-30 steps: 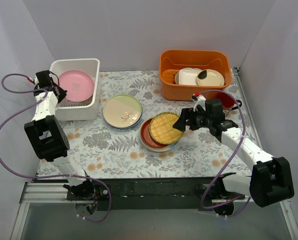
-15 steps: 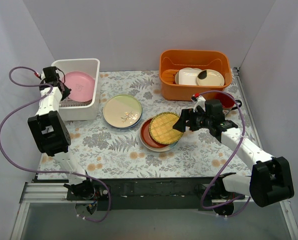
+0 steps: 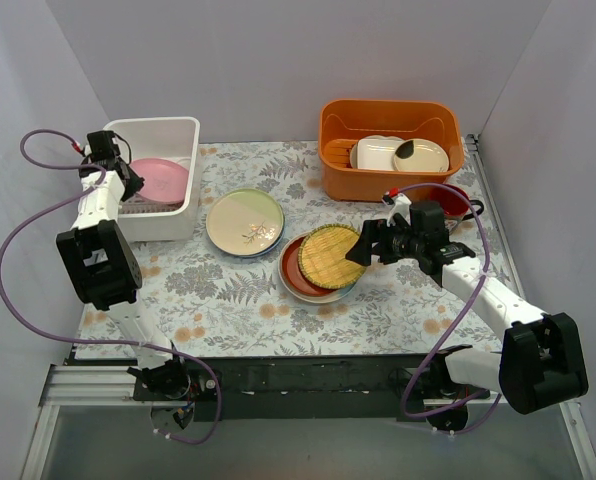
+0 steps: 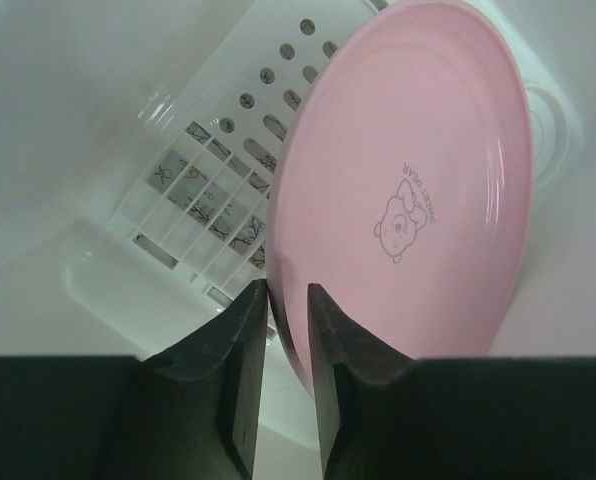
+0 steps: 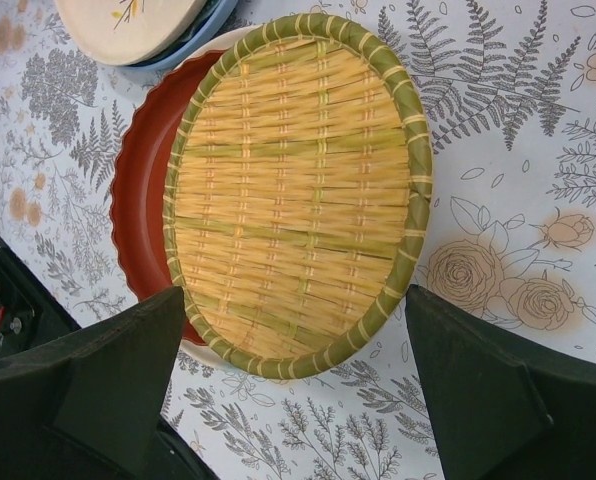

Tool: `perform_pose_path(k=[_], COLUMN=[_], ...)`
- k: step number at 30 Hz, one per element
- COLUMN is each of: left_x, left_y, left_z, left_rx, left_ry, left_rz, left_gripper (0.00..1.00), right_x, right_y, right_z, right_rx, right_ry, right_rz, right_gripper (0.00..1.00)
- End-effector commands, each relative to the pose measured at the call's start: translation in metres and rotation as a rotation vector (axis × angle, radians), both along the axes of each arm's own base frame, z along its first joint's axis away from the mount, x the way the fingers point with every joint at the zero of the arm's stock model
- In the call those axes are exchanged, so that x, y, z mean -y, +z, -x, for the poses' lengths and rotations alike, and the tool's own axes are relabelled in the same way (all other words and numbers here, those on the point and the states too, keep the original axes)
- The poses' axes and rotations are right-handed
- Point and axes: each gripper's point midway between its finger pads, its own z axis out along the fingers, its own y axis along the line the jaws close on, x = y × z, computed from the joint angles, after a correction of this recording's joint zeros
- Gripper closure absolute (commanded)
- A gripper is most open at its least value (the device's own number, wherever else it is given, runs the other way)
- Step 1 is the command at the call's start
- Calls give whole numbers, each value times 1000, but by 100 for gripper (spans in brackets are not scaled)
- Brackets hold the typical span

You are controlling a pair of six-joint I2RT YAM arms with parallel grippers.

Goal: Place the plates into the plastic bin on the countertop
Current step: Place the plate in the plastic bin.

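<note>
A pink plate [image 3: 160,178] [image 4: 418,200] leans inside the white plastic bin [image 3: 153,124] [image 4: 128,120] at the back left. My left gripper [image 3: 119,178] [image 4: 288,292] is at the bin's left wall, its jaws parted a little around the plate's rim. A yellow woven plate [image 3: 330,256] [image 5: 298,190] lies on a red-brown plate [image 3: 293,272] [image 5: 138,210] mid-countertop. My right gripper [image 3: 363,243] [image 5: 293,300] hovers wide open over the woven plate's right edge, touching nothing. A cream-green plate with a leaf sprig [image 3: 244,221] [image 5: 128,20] rests on a teal-blue one [image 5: 193,42].
An orange tub [image 3: 386,112] at the back right holds cream dishes [image 3: 398,152]. A red mug [image 3: 450,195] stands just behind my right wrist. The fern-print countertop [image 3: 228,295] runs to a black rail at the near edge.
My left gripper held the pink plate in the bin, then its jaws eased apart; the plate has sunk lower and flatter. The right arm has barely moved.
</note>
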Motion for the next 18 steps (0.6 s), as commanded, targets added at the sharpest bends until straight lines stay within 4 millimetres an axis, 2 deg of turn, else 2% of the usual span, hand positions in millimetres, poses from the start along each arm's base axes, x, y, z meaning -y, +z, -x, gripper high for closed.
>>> perform_pose_path(k=[1,8,11,12,13,18], left_x=[3,5,9,11,11,18], left_y=[18,37,58,58,73,87], left_z=[-6,-4,-5,-2,-2,1], left_rx=[29,65,127,135,182,241], left_ry=[-28,-48,-62,-69,-70,-89], left_rz=[-14,-28,-41,-37,-50,-44], left_gripper=[72,36,25,16,2,2], right_x=[-1,-1,-1,-1,-1,-1], right_y=[6,6,7,6,5,6], right_z=[-3,-3,-3,-2,-2,-2], right_rx=[36,36,38,35,34,36], right_ry=[7,7,7,9,7,6], right_rz=[-18,-19,-19,-19,-17,-17], right_gripper=[2,2,2,2,2,2])
